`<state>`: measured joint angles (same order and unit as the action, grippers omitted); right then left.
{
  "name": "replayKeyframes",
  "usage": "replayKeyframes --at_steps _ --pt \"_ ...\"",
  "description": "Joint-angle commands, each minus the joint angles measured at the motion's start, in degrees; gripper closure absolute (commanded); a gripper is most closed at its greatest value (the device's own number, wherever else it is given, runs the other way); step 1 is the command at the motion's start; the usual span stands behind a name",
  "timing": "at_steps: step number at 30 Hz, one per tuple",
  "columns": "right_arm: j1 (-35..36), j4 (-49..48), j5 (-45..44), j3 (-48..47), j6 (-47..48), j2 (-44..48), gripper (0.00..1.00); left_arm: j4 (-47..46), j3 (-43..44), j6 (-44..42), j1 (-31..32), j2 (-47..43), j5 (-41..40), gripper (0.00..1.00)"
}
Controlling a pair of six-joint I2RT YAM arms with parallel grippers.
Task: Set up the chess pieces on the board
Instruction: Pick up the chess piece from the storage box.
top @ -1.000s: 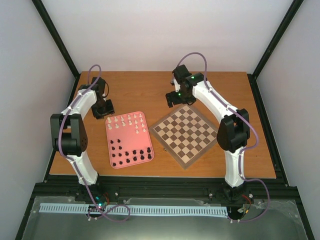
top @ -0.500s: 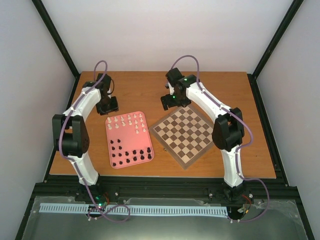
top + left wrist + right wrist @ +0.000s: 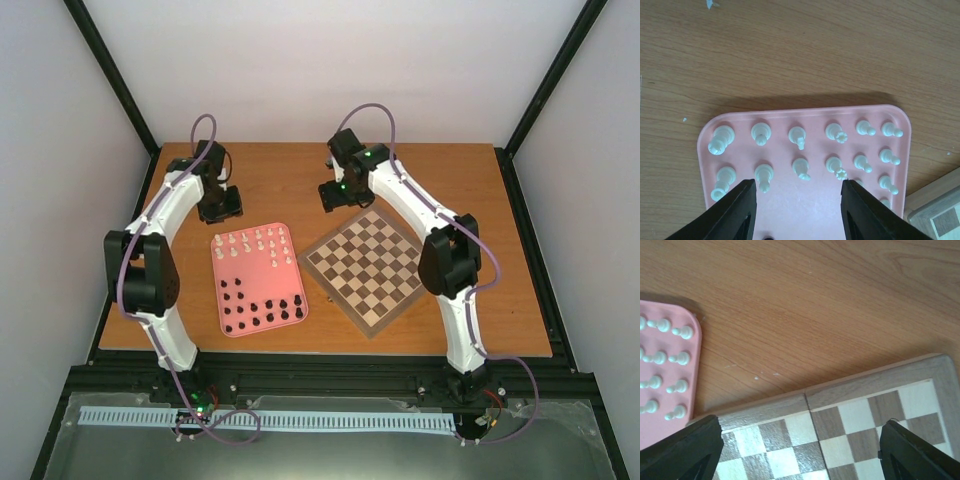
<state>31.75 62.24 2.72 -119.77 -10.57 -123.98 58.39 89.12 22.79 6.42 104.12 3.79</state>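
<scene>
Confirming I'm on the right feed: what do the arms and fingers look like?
The left arm and right arm have white shells with black joints, each trailing a purple cable. Green lights glow near the right arm's wrist. The fingers are black wedges.

- Wooden table (image 3: 500, 250), orange-brown grain, a few pale specks.
- Pink tray (image 3: 268, 287), rounded corners, flat on the table (left of the middle).
- White walls (image 3: 330, 70) behind and beside, black posts (image 3: 112, 75) at the corners.
- Pale slotted strip (image 3: 300, 420) along the near edge.
</scene>
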Motion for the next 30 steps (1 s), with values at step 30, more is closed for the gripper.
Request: replayKeyframes --at_steps 30 --pt "-4.58 -4.13 -3.4 6.54 -2.2 6.17 0.19 -2.41 0.78 3.42 9.32 1.84 2.41 0.63"
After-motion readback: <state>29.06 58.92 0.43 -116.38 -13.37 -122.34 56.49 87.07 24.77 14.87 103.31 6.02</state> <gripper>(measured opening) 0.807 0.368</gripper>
